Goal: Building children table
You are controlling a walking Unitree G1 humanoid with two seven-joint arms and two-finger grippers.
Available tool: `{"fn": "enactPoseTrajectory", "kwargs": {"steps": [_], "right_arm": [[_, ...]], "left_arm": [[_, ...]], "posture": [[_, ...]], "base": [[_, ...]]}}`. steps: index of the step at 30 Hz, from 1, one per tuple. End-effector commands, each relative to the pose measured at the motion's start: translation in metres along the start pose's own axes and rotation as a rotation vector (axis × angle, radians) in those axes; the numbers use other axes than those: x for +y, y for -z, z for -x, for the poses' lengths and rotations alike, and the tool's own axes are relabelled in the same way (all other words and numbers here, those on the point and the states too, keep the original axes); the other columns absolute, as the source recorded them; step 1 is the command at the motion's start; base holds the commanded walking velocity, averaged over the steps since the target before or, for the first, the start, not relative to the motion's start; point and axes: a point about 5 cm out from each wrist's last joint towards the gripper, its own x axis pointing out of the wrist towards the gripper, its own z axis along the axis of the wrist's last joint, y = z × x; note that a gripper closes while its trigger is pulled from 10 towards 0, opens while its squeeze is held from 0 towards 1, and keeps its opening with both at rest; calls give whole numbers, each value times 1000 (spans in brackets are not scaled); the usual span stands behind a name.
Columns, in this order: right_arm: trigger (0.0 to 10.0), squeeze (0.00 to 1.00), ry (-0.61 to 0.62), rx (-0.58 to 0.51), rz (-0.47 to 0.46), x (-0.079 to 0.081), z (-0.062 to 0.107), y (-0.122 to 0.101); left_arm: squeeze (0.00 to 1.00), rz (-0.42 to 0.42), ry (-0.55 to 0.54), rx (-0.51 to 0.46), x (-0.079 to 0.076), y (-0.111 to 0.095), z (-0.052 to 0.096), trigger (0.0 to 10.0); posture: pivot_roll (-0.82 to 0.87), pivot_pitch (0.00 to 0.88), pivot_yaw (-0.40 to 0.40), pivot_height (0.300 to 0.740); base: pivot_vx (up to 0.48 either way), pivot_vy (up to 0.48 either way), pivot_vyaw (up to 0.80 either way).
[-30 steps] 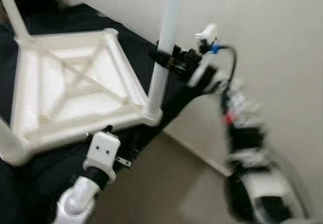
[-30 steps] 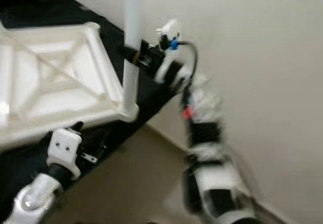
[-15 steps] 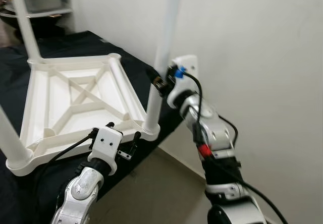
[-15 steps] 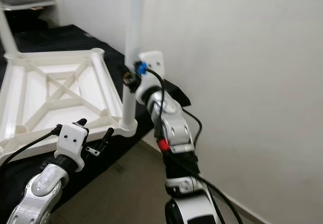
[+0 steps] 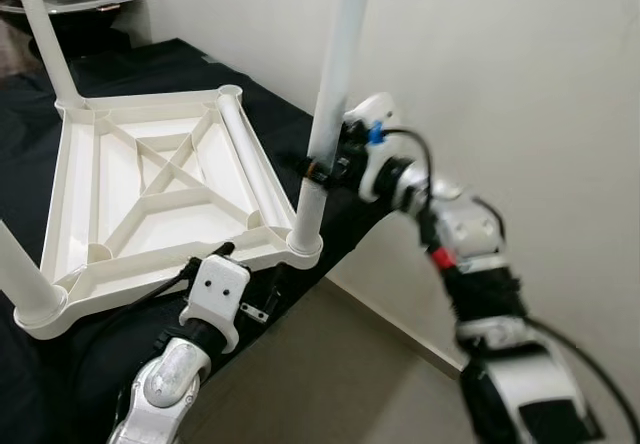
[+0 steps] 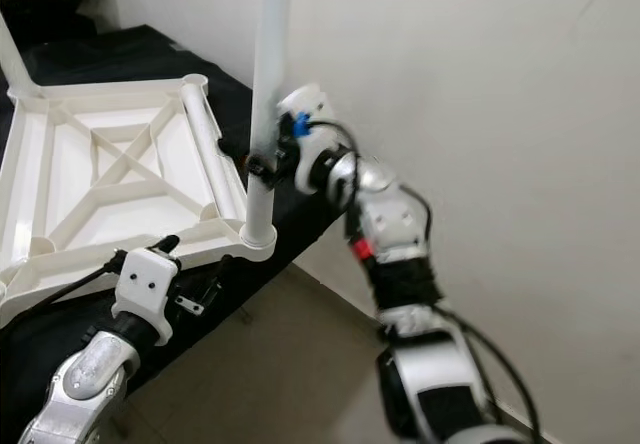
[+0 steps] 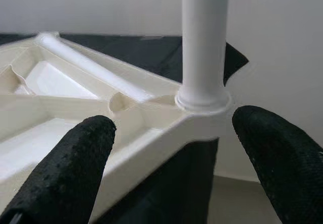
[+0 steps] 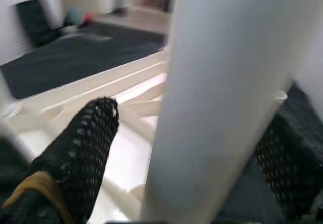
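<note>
Left gripper (image 5: 243, 276), fingers spread wide, sits just off the near edge of the upturned white table top (image 5: 150, 194) lying on the black cloth (image 5: 150, 74), while beyond it the right gripper (image 5: 318, 171) is open round the upright table leg (image 5: 330, 114) standing in the corner socket.

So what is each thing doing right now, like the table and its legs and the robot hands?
Table top: upside down on the black cloth.
Near leg: upright in its corner socket.
Far leg: upright in its socket.
Right gripper: fingers on either side of the near leg.
Left gripper: open, at the table top's edge.
</note>
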Motion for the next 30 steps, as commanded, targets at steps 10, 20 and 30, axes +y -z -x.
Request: {"fn": "enactPoseTrajectory", "kwargs": {"steps": [10,20,30], "right_arm": [[10000,0,-248,-48,-55,-24,7,-31],[0,0,-319,-87,-74,-31,9,-43],[0,0,-160,-8,-74,-34,2,-33]], "left_arm": [[0,13,19,15,-10,-8,16,10000],[0,15,15,24,-10,-12,22,10000],[0,36,0,23,-6,-13,18,10000]], "posture": [[65,164,-138,740],[65,184,-134,740],[-7,140,-161,740]], "base": [[0,0,0],[0,0,0],[0,0,0]]}}
